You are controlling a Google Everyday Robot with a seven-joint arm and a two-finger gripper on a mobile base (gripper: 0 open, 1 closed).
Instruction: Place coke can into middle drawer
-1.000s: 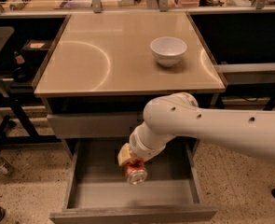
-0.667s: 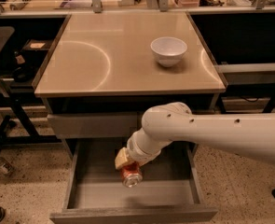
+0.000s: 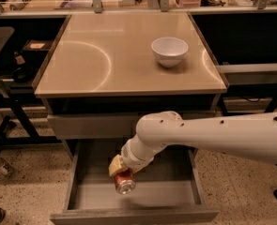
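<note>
The middle drawer (image 3: 86,196) is pulled open below the cabinet, a wide shallow grey tray with a bare floor. My gripper (image 3: 120,171) hangs over the drawer's middle, at the end of the white arm that comes in from the right. It is shut on the coke can (image 3: 125,182), a small red-orange can with a silver end facing the camera. The can is tilted and held a little above the drawer floor, inside the drawer's outline.
A white bowl (image 3: 169,51) stands on the tan cabinet top (image 3: 96,60) at the back right. A shut grey drawer front (image 3: 88,125) sits above the open drawer. A black table frame (image 3: 16,111) is at the left, speckled floor around.
The gripper with the can has moved slightly left and down, deeper over the open drawer. The arm's elbow has shifted left too.
</note>
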